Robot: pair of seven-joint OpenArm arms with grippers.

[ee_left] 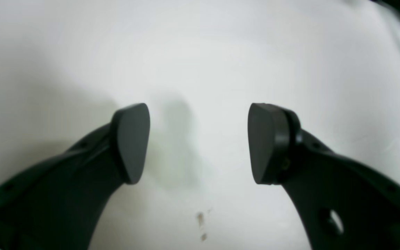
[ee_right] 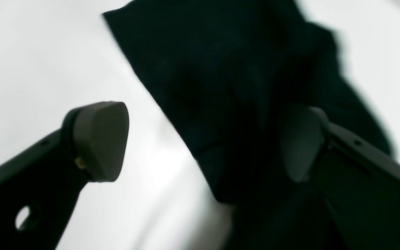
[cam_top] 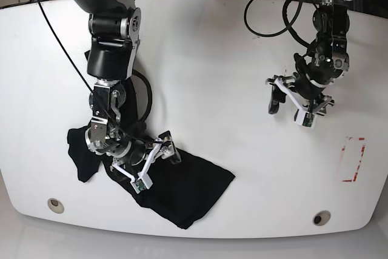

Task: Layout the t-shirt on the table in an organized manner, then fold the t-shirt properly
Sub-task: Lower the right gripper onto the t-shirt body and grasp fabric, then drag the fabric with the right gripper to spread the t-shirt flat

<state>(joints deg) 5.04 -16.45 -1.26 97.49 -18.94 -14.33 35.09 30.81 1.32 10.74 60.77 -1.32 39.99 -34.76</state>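
Observation:
The black t-shirt (cam_top: 188, 192) lies crumpled and plain side up on the white table (cam_top: 212, 59), near the front left edge. My right gripper (cam_top: 156, 165) hovers low over its middle with the jaws wide open. In the right wrist view the dark cloth (ee_right: 221, 69) covers the right part of the gap between the fingers of the right gripper (ee_right: 200, 142) and runs under the right-hand pad (ee_right: 300, 146); neither pad presses on it. My left gripper (cam_top: 291, 110) hangs open above bare table at the right, far from the shirt. The left wrist view shows the left gripper (ee_left: 199, 142) with nothing between its pads.
A red-and-white tape rectangle (cam_top: 353, 159) marks the table's right side. Two round grommet holes (cam_top: 55, 205) (cam_top: 321, 218) sit near the front edge. Black cables (cam_top: 267, 10) loop over the back of the table. Small brown specks (ee_left: 201, 225) lie under the left gripper.

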